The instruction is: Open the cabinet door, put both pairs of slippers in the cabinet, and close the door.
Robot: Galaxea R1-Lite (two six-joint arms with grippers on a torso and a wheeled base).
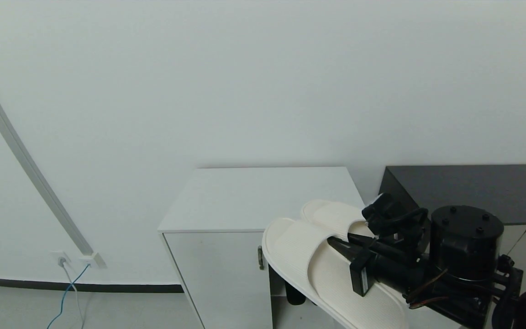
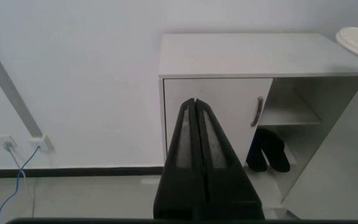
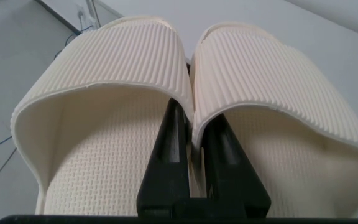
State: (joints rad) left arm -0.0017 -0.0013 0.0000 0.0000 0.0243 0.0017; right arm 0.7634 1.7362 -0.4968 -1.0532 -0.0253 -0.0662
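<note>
While the black right gripper [image 1: 343, 243] clamps its fingers [image 3: 178, 134] on the touching inner edges of a pair of cream, ribbed fabric slippers [image 1: 299, 256], the pair hangs tilted in the air, toes toward the white cabinet [image 1: 254, 196]. The left gripper [image 2: 195, 109] is pressed closed on nothing, facing the cabinet's shut door panel [image 2: 216, 112]. Farther in, a pair of black slippers [image 2: 268, 150] sits in the open side.

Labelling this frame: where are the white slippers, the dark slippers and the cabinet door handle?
white slippers [image 1: 296, 252], head view, strap of the nearer slipper.
dark slippers [image 2: 278, 152], left wrist view, middle of one slipper.
door handle [image 2: 257, 112], left wrist view, middle of the bar.
</note>
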